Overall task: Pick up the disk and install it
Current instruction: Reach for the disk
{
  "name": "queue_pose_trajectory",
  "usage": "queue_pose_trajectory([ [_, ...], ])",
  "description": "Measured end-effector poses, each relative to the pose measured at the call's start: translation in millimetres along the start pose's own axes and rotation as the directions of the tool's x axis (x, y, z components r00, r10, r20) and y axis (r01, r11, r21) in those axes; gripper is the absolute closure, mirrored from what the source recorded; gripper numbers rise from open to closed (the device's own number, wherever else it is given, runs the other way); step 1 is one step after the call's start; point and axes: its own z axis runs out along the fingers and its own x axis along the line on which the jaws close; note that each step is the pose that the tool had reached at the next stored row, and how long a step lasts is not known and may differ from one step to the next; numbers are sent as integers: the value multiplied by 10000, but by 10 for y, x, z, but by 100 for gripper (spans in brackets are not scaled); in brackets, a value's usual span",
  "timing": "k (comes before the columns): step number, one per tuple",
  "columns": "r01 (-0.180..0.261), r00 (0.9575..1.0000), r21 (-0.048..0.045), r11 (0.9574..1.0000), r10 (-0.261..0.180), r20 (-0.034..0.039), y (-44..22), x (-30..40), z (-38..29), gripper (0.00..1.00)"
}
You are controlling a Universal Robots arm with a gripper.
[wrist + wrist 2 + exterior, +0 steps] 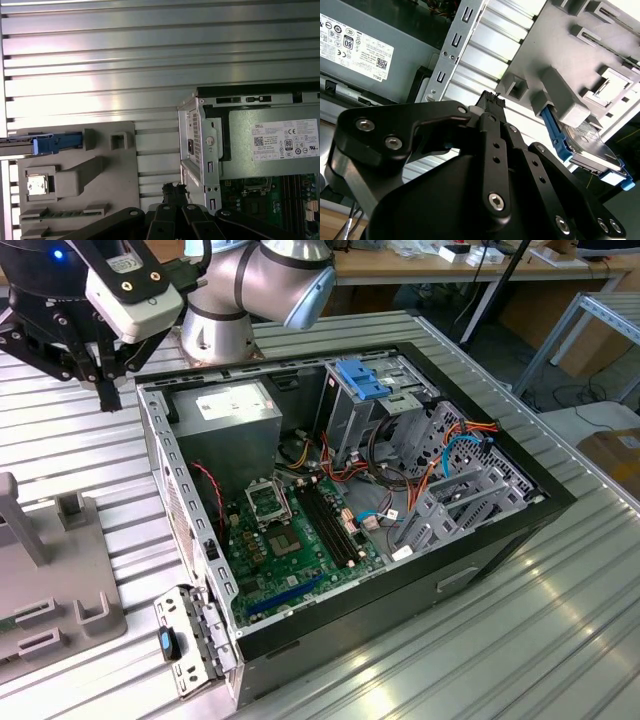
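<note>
The disk (592,149) is a silver drive with a white label and a bright blue bracket. It stands on edge in a slot of the grey fixture plate (580,55). In the first wrist view the disk (45,144) shows edge-on at one end of the fixture plate (115,172). My black gripper (108,395) hangs above the ribbed table beyond the open computer case (520,515), near its power-supply corner. Its fingertips (174,189) meet with nothing between them, well apart from the disk. The second wrist view also shows the gripper (491,98) shut and empty.
The case holds a grey power-supply box (235,415), a green motherboard (290,540), bundled cables and a blue drive-bay latch (360,377). A hinged bracket panel (185,640) stands open at the case's near corner. The grey fixture plate (60,590) lies at the exterior view's left.
</note>
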Motion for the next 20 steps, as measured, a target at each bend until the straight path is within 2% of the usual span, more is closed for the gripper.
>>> queue_pose_trajectory([
  [6,2,10000,-1,10000,-2,1,-9,125,-2,89],
  [17,1,10000,0,10000,-1,0,-16,209,-5,89],
  [20,3,10000,0,10000,-3,0,-19,250,-6,89],
])
